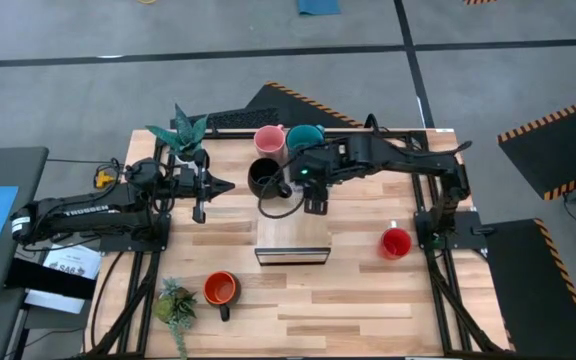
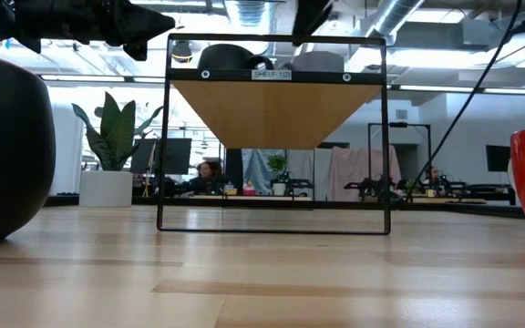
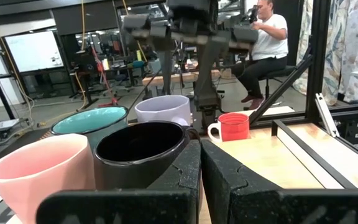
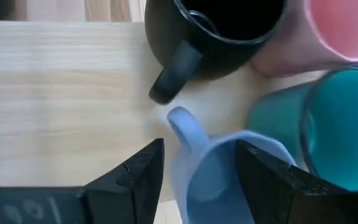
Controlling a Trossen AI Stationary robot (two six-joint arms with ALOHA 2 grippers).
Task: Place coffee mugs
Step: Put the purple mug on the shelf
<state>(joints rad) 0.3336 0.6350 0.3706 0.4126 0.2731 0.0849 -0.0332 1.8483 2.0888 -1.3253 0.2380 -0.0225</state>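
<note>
Right tool [image 4: 197,165] hangs over the mug cluster at the far edge of the desk [image 1: 368,300], jaws part open, straddling the handle and near rim of the glossy pale blue ceramic mug [image 4: 219,174]. Nothing gripped now; whether either finger touches the mug cannot be told.

Left tool [image 1: 200,185] waits near the desk's left edge, fingers closed together, empty, pointing at the cluster.

Cluster: glossy black ceramic mug [image 1: 265,176], pink ceramic mug [image 1: 269,139], teal ceramic mug [image 1: 304,137] and the pale blue one stand tightly packed, sides about touching. Red ceramic mug [image 1: 396,242] stands apart near the right edge; orange ceramic mug [image 1: 220,289] near the front-left corner beside a small potted succulent [image 1: 174,302]. A taller potted plant [image 1: 185,135] stands at the far-left corner. A small wood-topped wire shelf [image 1: 293,243] sits mid-desk.

Step in hand, as judged: withdraw from the pale blue mug, just set down on the shelf.
- Centre the jaws on the rim wall beside the handle, not on the handle alone; a glossy glaze will likely slip under a shallow pinch.
- Rise straight up and keep the outer finger clear of the teal mug.
- Lift vertically before any sideways move, or the neighbours will be dragged.

Orientation: the pale blue mug is upright, long axis vertical, mouth up. Its handle points toward the black mug's handle [image 4: 174,71], the two nearly meeting.
</note>
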